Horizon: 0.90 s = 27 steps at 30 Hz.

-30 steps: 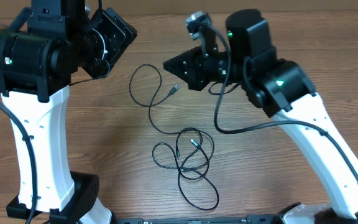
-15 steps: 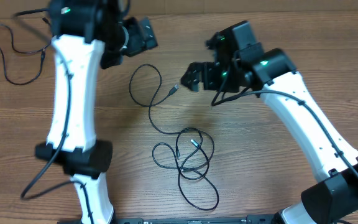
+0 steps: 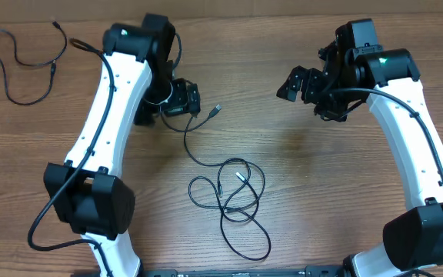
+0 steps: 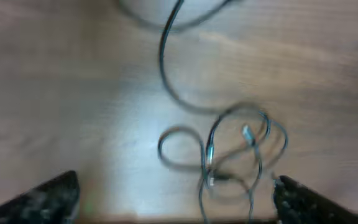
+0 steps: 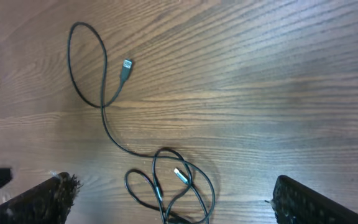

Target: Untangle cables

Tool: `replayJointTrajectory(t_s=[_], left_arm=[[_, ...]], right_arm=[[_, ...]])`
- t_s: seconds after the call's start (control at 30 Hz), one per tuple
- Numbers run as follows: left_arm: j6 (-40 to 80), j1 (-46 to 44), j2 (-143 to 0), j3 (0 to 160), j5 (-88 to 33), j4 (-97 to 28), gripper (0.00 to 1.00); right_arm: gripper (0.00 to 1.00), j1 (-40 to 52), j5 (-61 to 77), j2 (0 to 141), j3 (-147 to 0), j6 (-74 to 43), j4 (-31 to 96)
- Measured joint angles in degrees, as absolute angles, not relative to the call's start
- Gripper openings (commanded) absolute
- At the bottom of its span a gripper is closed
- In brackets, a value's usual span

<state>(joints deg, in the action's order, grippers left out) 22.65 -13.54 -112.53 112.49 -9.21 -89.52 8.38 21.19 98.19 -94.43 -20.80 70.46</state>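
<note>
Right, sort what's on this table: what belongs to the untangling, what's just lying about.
Job: tangled cables; silvery-tipped plug on their long loop.
Lying about: separate cord at the far-left corner, apart from the tangle.

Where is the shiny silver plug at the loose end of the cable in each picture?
Overhead: the silver plug lies in the upper middle, above the tangle.
Right wrist: the silver plug lies in the upper left, beside a big loop.
Left wrist: not in it; its cord runs off the top edge.
Shared landmark: the tangle of loops.
</note>
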Motion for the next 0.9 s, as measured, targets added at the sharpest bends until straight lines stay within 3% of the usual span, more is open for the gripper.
replayJointTrajectory(t_s=[0.07, 0.17, 0.2, 0.37, 0.47, 0.7, 0.8, 0.9], left_arm=[[22.5, -14.7, -112.2, 106.2, -8.9, -82.1, 0.75], [22.4, -16.3, -112.4, 99.8, -9.0, -75.3, 0.84], [22.4, -16.6, -112.4, 96.5, -8.6, -71.7, 1.0], [22.5, -16.9, -112.5, 86.3, -5.9, -61.9, 1.0], [24.3, -16.9, -112.5, 81.6, -2.9, -55.3, 0.79], [27.1, -16.9, -112.5, 77.0, 2.9, -47.9, 0.79], [27.4, -16.8, -112.5, 76.0, 3.8, -45.8, 0.69], [27.7, -16.9, -112.5, 75.1, 4.0, -44.1, 0.68]], right_arm=[[1.0, 8.4, 22.2, 98.2, -94.4, -20.8, 70.8], [1.0, 8.4, 22.8, 98.2, -94.4, -20.8, 71.9], [1.0, 8.4, 22.9, 98.2, -94.4, -20.8, 72.1], [1.0, 8.4, 23.2, 98.2, -94.4, -20.8, 71.9], [1.0, 8.4, 23.2, 98.2, -94.4, -20.8, 71.9], [1.0, 8.4, 23.2, 98.2, -94.4, -20.8, 71.9], [1.0, 8.4, 23.2, 98.2, -94.4, -20.8, 72.0], [1.0, 8.4, 23.2, 98.2, -94.4, -20.8, 71.9]])
